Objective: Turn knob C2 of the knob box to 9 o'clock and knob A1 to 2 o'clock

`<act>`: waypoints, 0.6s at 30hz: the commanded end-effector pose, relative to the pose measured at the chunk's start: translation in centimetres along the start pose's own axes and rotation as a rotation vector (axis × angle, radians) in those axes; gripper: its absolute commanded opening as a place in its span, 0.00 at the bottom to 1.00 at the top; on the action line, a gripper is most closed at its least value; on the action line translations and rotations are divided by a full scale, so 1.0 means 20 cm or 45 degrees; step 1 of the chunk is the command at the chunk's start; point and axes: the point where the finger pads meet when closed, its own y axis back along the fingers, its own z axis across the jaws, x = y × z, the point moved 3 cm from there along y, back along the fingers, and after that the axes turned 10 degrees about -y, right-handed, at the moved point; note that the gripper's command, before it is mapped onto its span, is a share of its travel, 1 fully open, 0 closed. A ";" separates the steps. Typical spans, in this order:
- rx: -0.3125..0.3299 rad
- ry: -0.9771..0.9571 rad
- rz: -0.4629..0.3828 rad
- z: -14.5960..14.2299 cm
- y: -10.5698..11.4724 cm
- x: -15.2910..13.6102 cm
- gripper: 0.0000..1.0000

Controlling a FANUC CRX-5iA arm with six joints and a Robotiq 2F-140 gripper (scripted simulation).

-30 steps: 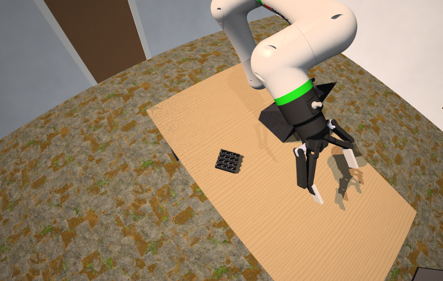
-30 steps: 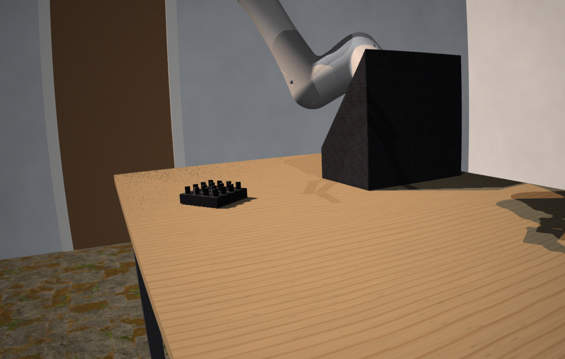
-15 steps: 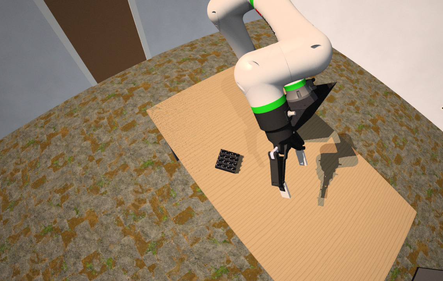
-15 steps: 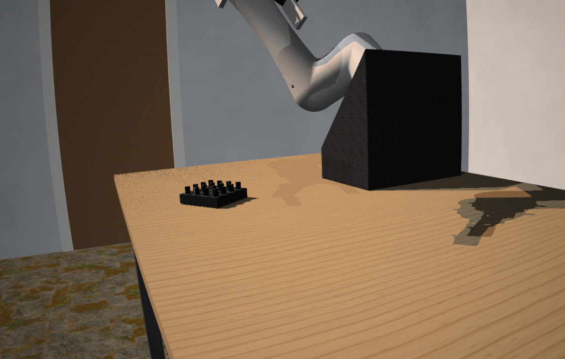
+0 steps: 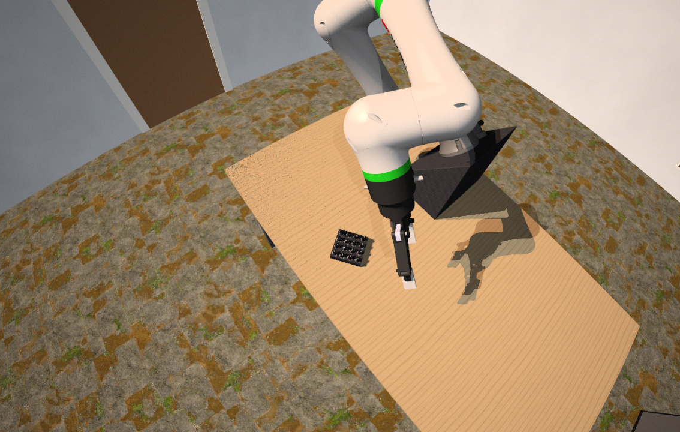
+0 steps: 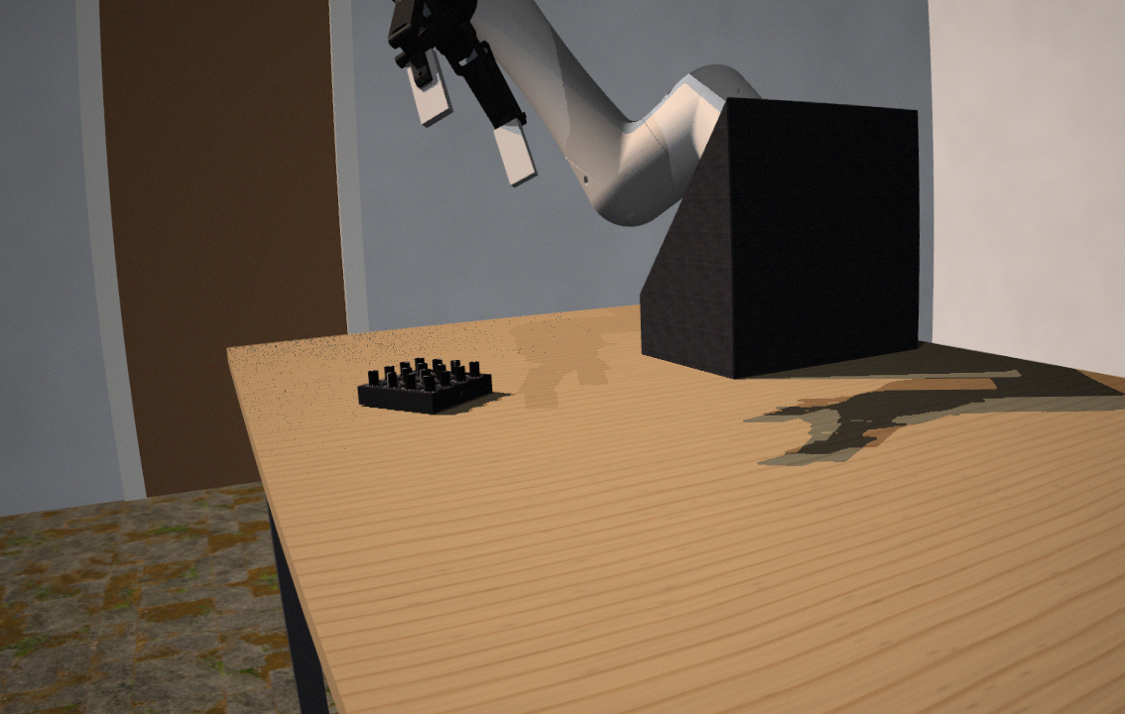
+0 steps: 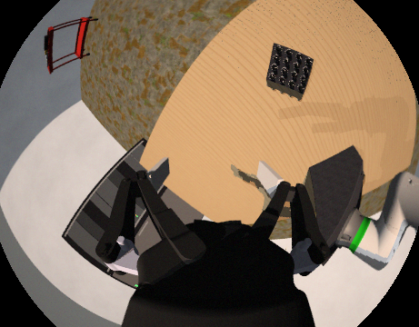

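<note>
- Plainly, the knob box sits on the table, toward the left and far part of it in the exterior view, knobs facing up.
- Its knobs stand in rows; the white lines and printed names are too small to read, so I can't fairly say where C2 or A1 points.
- The gripper is raised well above the table, with the box below its jaws and off to one side: left of them in the top view, and left and lower in the exterior one.
- The jaws are released and spread wide, nothing between them, and the pale pads are apart from the box.
- The white arm bends over the table from the black pedestal, which stands to the right of the box in the exterior view.
- A dark shadow lies on the wood at the right, nearer than the pedestal in the exterior view.
- Beyond the table at left stands a brown door; the wrist view also shows a red frame at far left.
</note>
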 end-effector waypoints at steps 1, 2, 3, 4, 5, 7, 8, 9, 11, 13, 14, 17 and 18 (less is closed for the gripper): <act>-0.018 0.104 0.033 0.05 -0.02 0.08 1.00; -0.052 0.220 0.075 0.10 -0.04 0.17 1.00; -0.061 0.250 0.085 0.12 -0.04 0.20 1.00; -0.072 0.285 0.097 0.13 -0.05 0.22 1.00; -0.085 0.324 0.109 0.15 -0.05 0.25 1.00; -0.113 0.406 0.134 0.19 -0.06 0.31 1.00; -0.128 0.446 0.146 0.21 -0.07 0.34 1.00; -0.143 0.487 0.157 0.23 -0.07 0.37 1.00; -0.173 0.568 0.179 0.27 -0.08 0.43 1.00; -0.206 0.650 0.198 0.31 -0.09 0.49 1.00; -0.222 0.690 0.207 0.33 -0.09 0.51 1.00; -0.256 0.772 0.224 0.37 -0.10 0.57 1.00; -0.256 0.772 0.224 0.37 -0.10 0.57 1.00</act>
